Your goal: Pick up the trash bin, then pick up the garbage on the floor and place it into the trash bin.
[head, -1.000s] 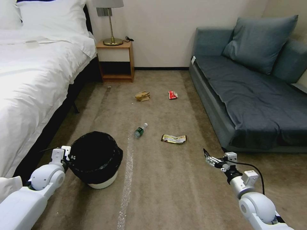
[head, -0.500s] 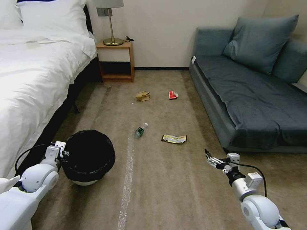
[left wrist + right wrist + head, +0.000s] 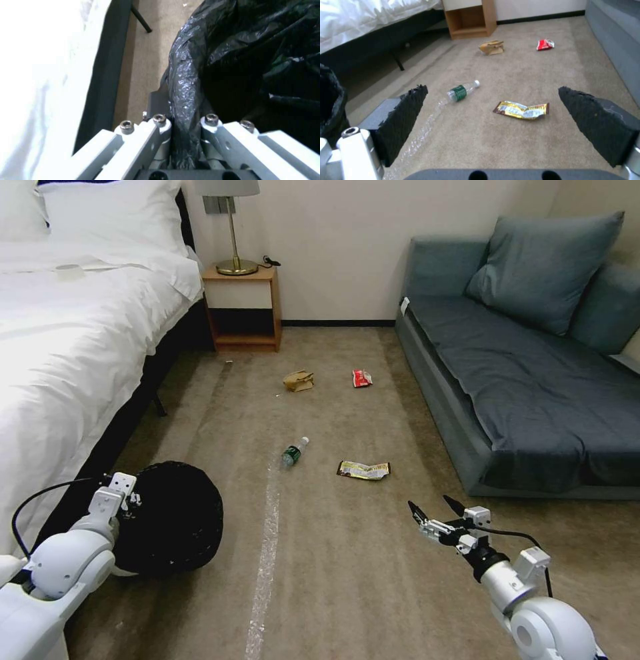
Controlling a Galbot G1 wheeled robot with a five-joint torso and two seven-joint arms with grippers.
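You have the trash bin (image 3: 175,517) clamped by its rim in the left pincer (image 3: 181,130) beside the bed (image 3: 73,353), so next bring the spread right pincer (image 3: 437,508) down onto the wrapper (image 3: 363,469).

Bedroom — white bed (image 3: 73,333), nightstand (image 3: 243,307) with lamp (image 3: 230,227), sofa (image 3: 527,360).

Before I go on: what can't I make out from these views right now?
- Bin base and white body: hidden in the head view by the black bag and the left arm.
- Bin's inside: too dark in the head and left wrist views to tell if anything lies in it.
- Left tool fingertips: hidden in the left wrist view by the bag it grips.
- Wrapper and packet print: too small to read.
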